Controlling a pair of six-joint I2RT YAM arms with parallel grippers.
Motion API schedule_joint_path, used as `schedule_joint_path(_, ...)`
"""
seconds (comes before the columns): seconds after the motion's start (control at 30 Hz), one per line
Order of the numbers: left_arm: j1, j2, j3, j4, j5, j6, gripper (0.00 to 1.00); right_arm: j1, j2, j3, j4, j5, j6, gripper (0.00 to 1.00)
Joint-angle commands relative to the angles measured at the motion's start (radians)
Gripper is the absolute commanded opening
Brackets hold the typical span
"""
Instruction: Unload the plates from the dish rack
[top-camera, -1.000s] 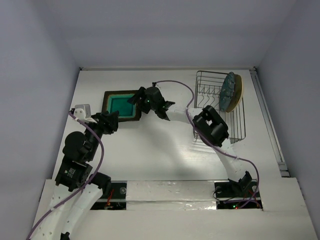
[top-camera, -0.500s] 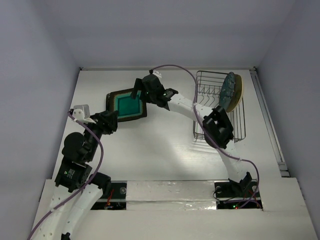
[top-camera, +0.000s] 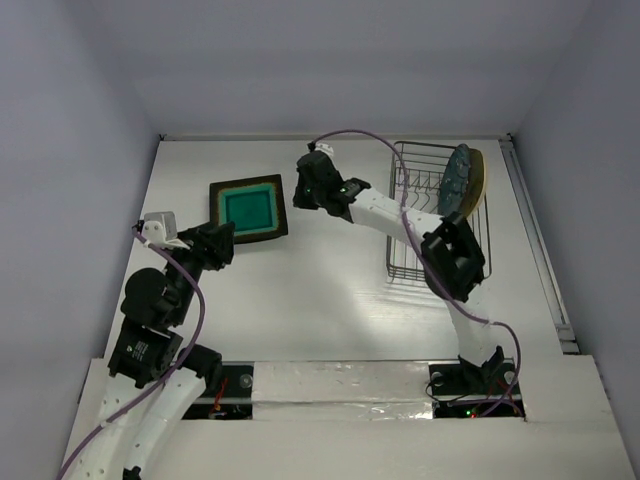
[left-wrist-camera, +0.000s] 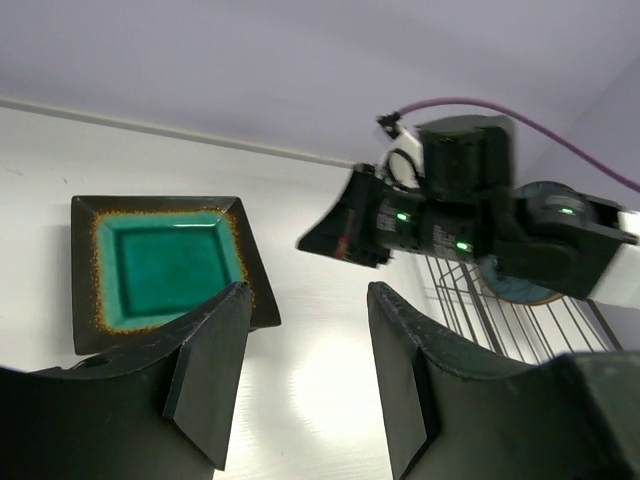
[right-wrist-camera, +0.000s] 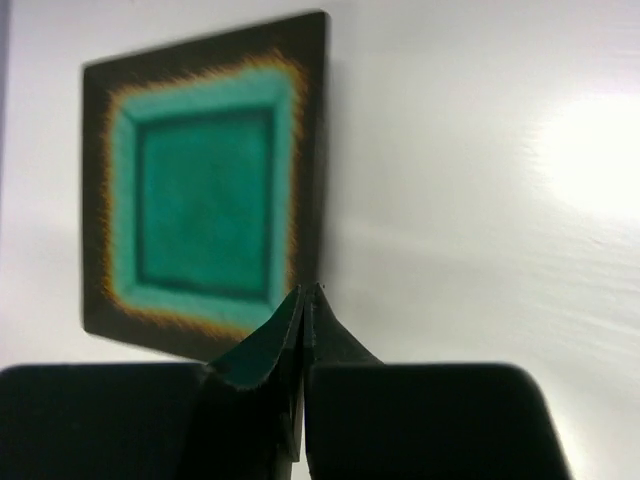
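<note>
Teal glaze edged by a dark rim marks the square plate (top-camera: 248, 208), which is laid flat on the white table (top-camera: 330, 290), well apart from the dish rack (top-camera: 470, 250). At the far end of the rack two plates are seen standing on edge, a dark speckled one (top-camera: 458, 172) with a tan one (top-camera: 478, 182) touching behind it. Part of the rack's left side is hidden in the top view by the right arm, and a purple cable (top-camera: 350, 135) is looped above it. The right gripper (top-camera: 299, 194) is held just beside the teal plate's right edge, its fingers pressed together on nothing. The left gripper (left-wrist-camera: 305, 300) is held near the plate's near corner with its fingers spread apart.

Half a second earlier the teal plate was turned askew and held at its right edge by the right gripper; it has since been released, lies squarer, and the gripper has been drawn back toward the rack.
</note>
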Motion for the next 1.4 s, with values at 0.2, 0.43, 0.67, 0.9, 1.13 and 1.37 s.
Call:
schedule_joint_path(0.2, 0.006, -0.046, -0.003, 0.043, 0.012, 0.003, 0.47, -0.115, -0.648, -0.284, -0.121, 0.390, -0.314, 0.00)
schedule_joint_path(0.43, -0.003, -0.078, -0.001, 0.043, 0.012, 0.002, 0.47, -0.339, -0.941, -0.476, -0.307, 0.550, -0.385, 0.65)
schedule_joint_path(0.67, -0.023, -0.084, -0.001, 0.041, 0.010, 0.003, 0.48, -0.457, -0.902, -0.447, -0.335, 0.469, -0.427, 0.57)
schedule_joint_path(0.9, -0.023, -0.091, -0.001, 0.041, 0.008, 0.002, 0.47, -0.502, -0.738, -0.355, -0.358, 0.475, -0.450, 0.54)
schedule_joint_path(1.13, -0.023, -0.089, -0.001, 0.041, 0.007, 0.003, 0.48, -0.559, -0.626, -0.354, -0.353, 0.496, -0.448, 0.58)
schedule_joint_path(1.37, -0.023, -0.083, 0.000, 0.041, 0.008, 0.003, 0.48, -0.579, -0.509, -0.286, -0.324, 0.475, -0.463, 0.45)
